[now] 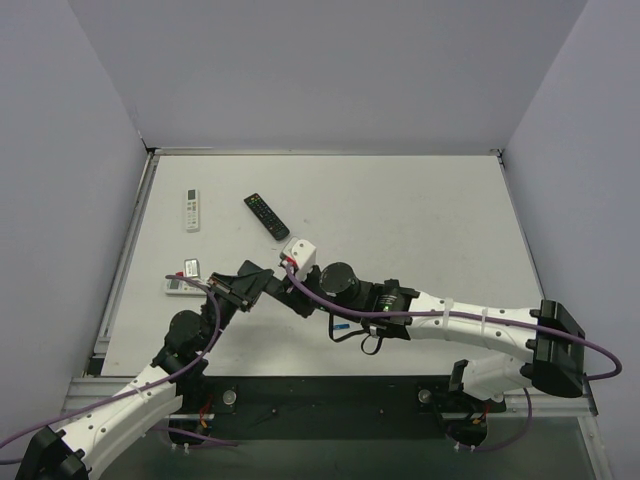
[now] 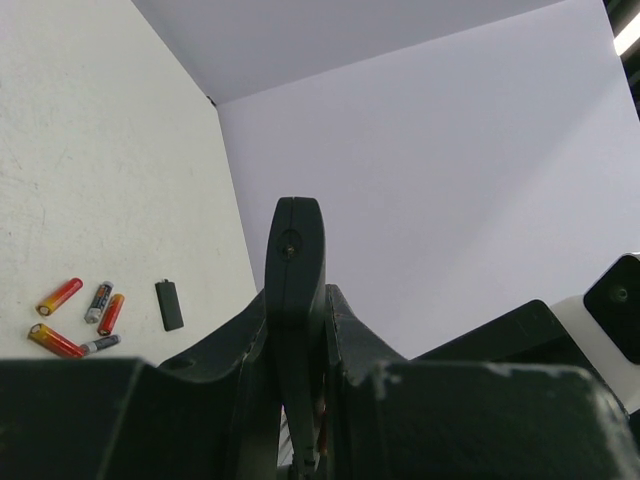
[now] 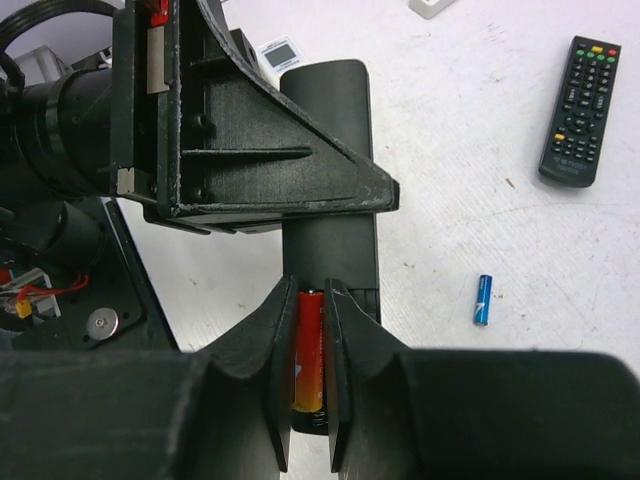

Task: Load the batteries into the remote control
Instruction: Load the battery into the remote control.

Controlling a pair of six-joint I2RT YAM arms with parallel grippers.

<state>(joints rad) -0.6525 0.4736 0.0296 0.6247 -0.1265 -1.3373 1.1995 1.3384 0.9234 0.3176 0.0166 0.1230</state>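
My left gripper [image 2: 296, 302] is shut on the slim black remote control [image 2: 293, 240], which shows edge-on between its fingers and is held above the table. In the right wrist view the remote [image 3: 330, 250] runs away from me, its open battery bay at the near end. My right gripper [image 3: 311, 288] is shut on a red-orange battery [image 3: 309, 350], which lies lengthwise over that bay. Both grippers meet at the table's middle left [image 1: 280, 288]. Several loose batteries [image 2: 82, 318] and the small black back cover [image 2: 169, 304] lie on the table.
A blue battery [image 3: 483, 299] lies to the right of the remote. A black remote with coloured buttons [image 1: 266, 216] and a white remote [image 1: 192, 210] lie at the back left. Another white remote [image 1: 182, 285] lies by the left arm.
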